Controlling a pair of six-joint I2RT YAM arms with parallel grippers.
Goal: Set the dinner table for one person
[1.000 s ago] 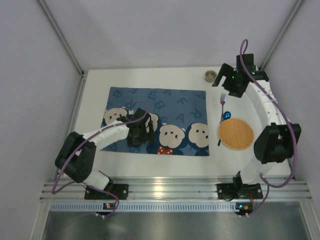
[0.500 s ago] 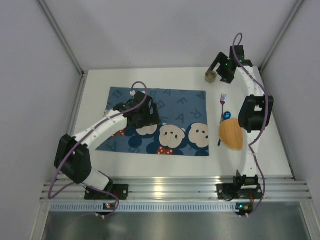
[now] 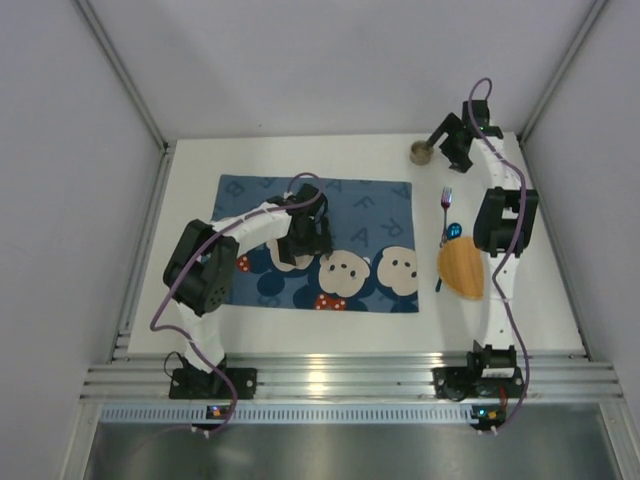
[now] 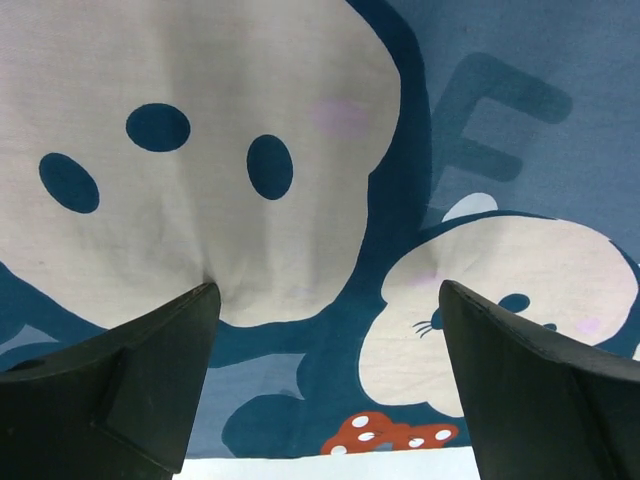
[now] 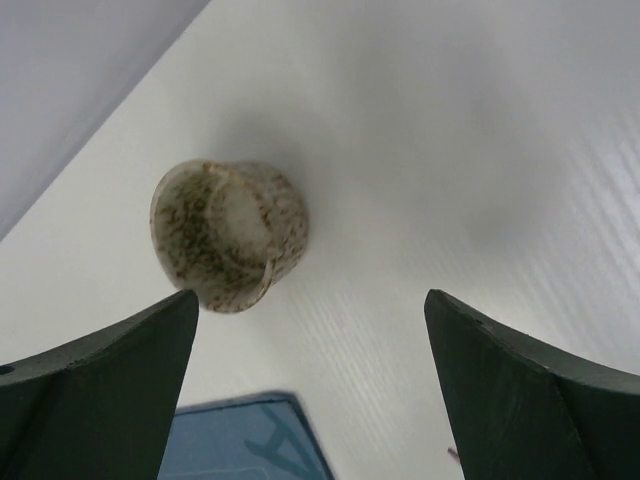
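The dinner table [image 3: 300, 338] is the white tabletop, with a blue cartoon-mouse placemat [image 3: 350, 215] spread on its left half. My left gripper [image 3: 302, 243] hovers low over the middle of the placemat [image 4: 470, 120], open [image 4: 325, 290] with only cloth between its fingers. My right gripper [image 3: 441, 140] is at the back right, beside a small speckled cup [image 3: 421, 152]. In the right wrist view the cup [image 5: 228, 235] stands just beyond the open gripper [image 5: 308, 295], nearer the left finger, untouched.
A purple fork [image 3: 446, 206], a blue-ended utensil [image 3: 455, 231] and a round wooden plate [image 3: 463, 270] lie right of the placemat; the right arm covers part of the plate. Grey walls close the back and both sides. The placemat's corner [image 5: 250, 440] shows below the cup.
The left gripper has moved up and to the right across the placemat. The right arm has folded and swung to the back, bringing its gripper down beside the cup.
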